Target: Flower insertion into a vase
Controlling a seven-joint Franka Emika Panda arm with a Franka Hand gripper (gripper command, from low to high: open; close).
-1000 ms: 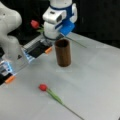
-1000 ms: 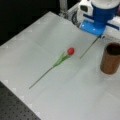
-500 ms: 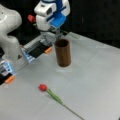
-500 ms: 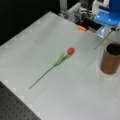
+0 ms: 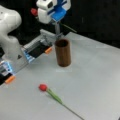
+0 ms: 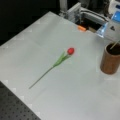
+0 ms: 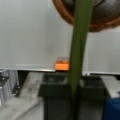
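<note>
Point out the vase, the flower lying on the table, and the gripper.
vase (image 5: 62, 53), a front view, side wall.
flower on the table (image 6: 70, 51), a front view, red head.
gripper (image 5: 57, 29), a front view, fingers above the vase.

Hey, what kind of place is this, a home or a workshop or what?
Most likely a robotics lab bench. A white robot arm stands on a plain grey table beside a perforated black board, with only a vase and a tulip set out.

1. the vase (image 5: 62, 53) was plain dark brown.
2. the flower on the table (image 6: 70, 51) had a red head and green stem.
3. the table (image 5: 95, 75) was pale grey.
4. the gripper (image 5: 58, 31) housing was white and blue.
</note>
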